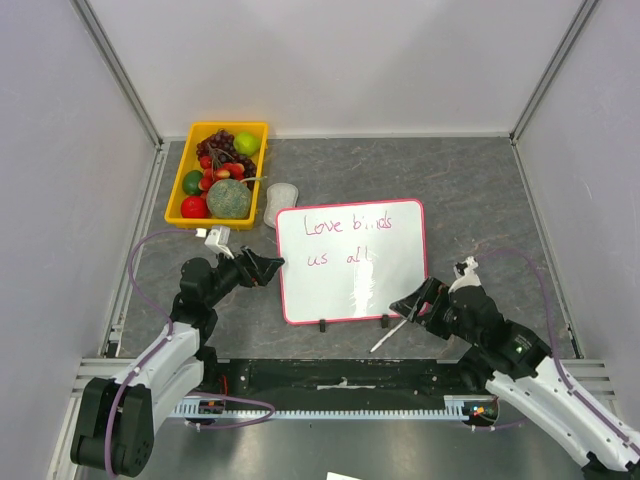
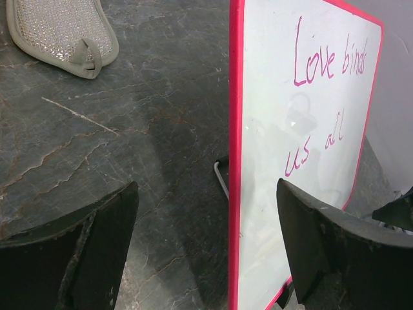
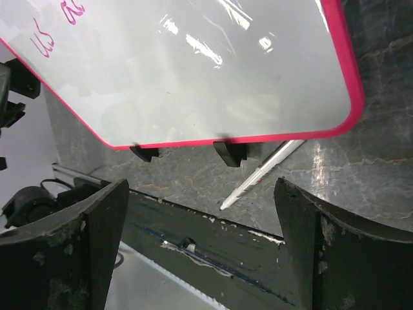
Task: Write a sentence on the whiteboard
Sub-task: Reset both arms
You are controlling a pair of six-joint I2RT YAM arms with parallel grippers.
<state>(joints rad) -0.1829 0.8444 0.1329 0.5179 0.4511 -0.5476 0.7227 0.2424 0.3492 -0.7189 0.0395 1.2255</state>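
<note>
My right claw [image 1: 405, 305] is wide open and holds nothing. Its two dark fingers [image 3: 90, 239] stand far apart. Just past them a thin white pen [image 3: 261, 174] lies on the gray counter [image 1: 480, 190]. One end of the pen reaches the near edge of the whiteboard [image 1: 350, 290], right beside one of its two small black feet [image 3: 230, 153].

My left claw [image 1: 268, 268] is wide open too, with nothing in it. It sits just beside the left edge of the whiteboard, and I cannot tell if it touches the pink frame.

The whiteboard lies in the middle of the counter, between my two claws, with its feet on the edge near me. The sentence [image 1: 320, 225] is on the top part of the board in thin pink letters. The first line says "Love binds" and the second line says "us all". The lower part of the board is bare and shiny.

Farther back, near the top left corner of the board, lies a gray scrub pad [image 1: 281, 203]. Next to it on the left is a yellow basket [image 1: 172, 205] full of fruit
</note>
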